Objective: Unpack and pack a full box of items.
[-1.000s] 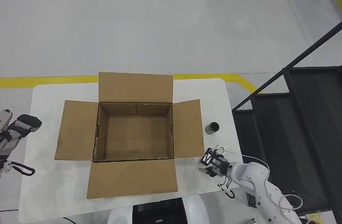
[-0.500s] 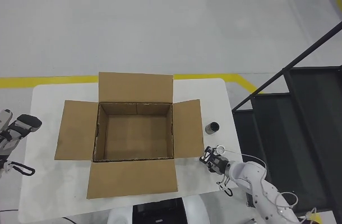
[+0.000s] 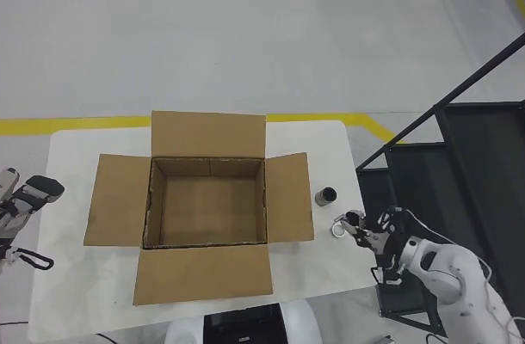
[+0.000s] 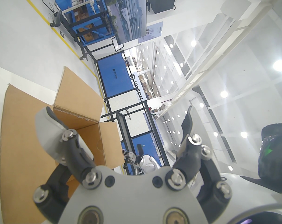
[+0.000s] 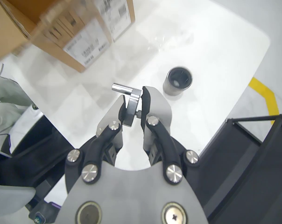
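An open cardboard box (image 3: pixel 206 211) with its four flaps spread sits mid-table, its inside bare; it also shows as the box (image 5: pixel 61 19) and the box (image 4: pixel 33 127). A small dark cylinder (image 3: pixel 325 197) stands to the box's right, seen as the cylinder (image 5: pixel 177 80) beyond my right gripper. My right gripper (image 5: pixel 134 106) is shut on a shiny metal part (image 5: pixel 130 104) with a short pin sticking out, lifted above the table near its right edge, where the gripper (image 3: pixel 355 230) shows from above. My left gripper (image 4: pixel 117 120) is open and holds nothing, off the table's left edge (image 3: pixel 21 206).
The white table (image 3: pixel 331 155) has bare room to the box's right and left. A black metal stair frame (image 3: pixel 452 172) stands close against the table's right side.
My right gripper has risen and swung to the right, away from the box's front right corner, then shut on the metal part. The left arm has not moved.
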Available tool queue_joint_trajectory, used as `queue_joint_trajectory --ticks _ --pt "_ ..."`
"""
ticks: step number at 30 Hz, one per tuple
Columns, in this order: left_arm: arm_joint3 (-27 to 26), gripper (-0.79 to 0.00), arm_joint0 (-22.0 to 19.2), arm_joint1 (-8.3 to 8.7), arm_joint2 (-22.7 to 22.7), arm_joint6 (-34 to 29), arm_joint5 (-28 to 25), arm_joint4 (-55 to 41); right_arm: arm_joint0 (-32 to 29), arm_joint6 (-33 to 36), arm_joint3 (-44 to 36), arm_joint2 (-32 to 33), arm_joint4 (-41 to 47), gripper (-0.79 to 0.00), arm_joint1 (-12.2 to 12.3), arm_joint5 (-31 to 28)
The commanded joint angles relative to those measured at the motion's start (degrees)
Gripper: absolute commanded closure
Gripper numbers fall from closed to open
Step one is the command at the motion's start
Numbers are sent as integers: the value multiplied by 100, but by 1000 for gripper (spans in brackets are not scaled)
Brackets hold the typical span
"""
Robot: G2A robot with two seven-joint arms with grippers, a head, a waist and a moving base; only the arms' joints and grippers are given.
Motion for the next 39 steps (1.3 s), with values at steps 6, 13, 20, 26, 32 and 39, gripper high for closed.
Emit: queue_joint_trajectory --ticks 6,13,20,26,32,39 --pt "0 -785 0 0 0 0 0 0 129 122 -1048 -11 539 0 51 -359" --pt "0 -785 0 0 0 0 0 0 1115 1393 -1527 -1530 400 0 73 88" --pt "0 -785 0 0 0 0 0 0 2473 2528 -1210 -3212 150 0 -47 1315" --pt "0 -785 0 0 0 0 0 0 3388 2821 -529 -4276 -280 0 -231 2420" --pt "0 -785 0 0 0 0 0 0 3925 2873 42 -5018 -658 0 -395 3004" --pt "0 -785 0 0 0 0 0 0 4284 2826 593 -5584 -790 -785 -554 3267"
